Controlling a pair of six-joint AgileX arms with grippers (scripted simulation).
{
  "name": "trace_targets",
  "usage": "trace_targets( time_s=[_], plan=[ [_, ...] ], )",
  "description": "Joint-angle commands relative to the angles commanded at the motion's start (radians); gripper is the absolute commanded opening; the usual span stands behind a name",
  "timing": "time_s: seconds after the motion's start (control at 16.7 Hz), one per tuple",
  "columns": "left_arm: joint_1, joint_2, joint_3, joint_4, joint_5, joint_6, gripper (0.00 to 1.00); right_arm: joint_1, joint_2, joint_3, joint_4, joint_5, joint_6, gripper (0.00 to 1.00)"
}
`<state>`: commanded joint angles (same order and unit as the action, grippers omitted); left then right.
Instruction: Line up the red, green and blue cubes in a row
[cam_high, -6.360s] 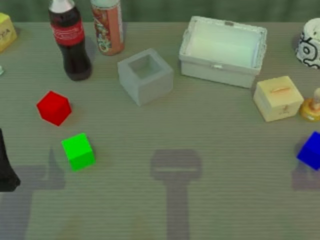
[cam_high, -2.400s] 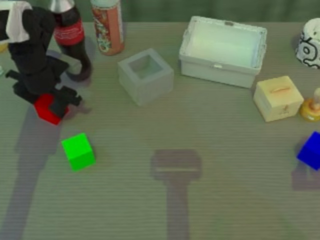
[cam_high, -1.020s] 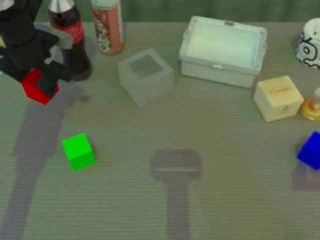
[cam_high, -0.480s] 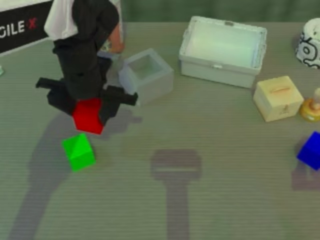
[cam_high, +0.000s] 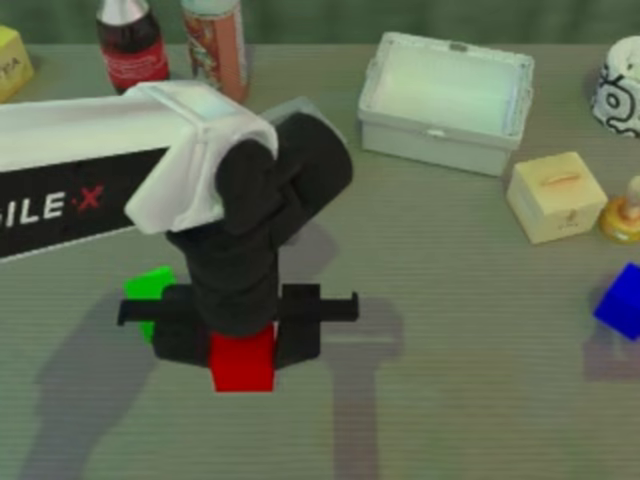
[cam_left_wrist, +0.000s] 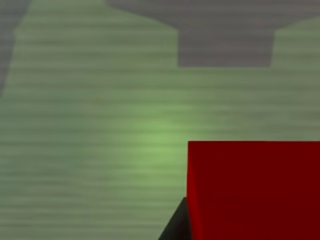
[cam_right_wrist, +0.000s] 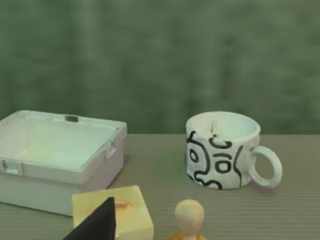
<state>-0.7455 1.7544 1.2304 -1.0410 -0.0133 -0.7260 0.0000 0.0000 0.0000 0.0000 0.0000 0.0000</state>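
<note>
The red cube (cam_high: 242, 362) looks matt and smooth, the worktop (cam_high: 470, 400) finely ribbed like cloth, and the far right mug (cam_right_wrist: 223, 149) glossy like ceramic.

Only readable lettering: white capitals "ILE X" on the black side panel of the left arm (cam_high: 70, 205), cut off at the top view's left edge; the X tinted red. Red label on the cola bottle (cam_high: 131, 45) carries pale script, too small to read. Printed can (cam_high: 216, 45) beside it shows orange graphics, wording illegible. Yellow box (cam_high: 12, 60) at the far left edge bears faint letters, not legible. Mug (cam_right_wrist: 223, 149) shows black squiggle pattern, no letters. Cream box (cam_high: 556, 196) has an orange mark, no text.
</note>
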Motion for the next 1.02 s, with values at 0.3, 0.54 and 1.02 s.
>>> trace_targets(
  time_s=[0.3,0.54,1.02],
  plan=[
    [-0.052,-0.056,-0.06,0.02,-0.005,-0.072,0.0,0.0,0.0,0.0,0.0,0.0,0.0,1.0],
    [-0.048,-0.046,-0.069,0.035,-0.004,-0.067,0.0,0.0,0.0,0.0,0.0,0.0,0.0,1.0],
    [-0.045,0.059,-0.218,0.295,-0.004,-0.063,0.0,0.0,0.0,0.0,0.0,0.0,0.0,1.0]
  ],
)
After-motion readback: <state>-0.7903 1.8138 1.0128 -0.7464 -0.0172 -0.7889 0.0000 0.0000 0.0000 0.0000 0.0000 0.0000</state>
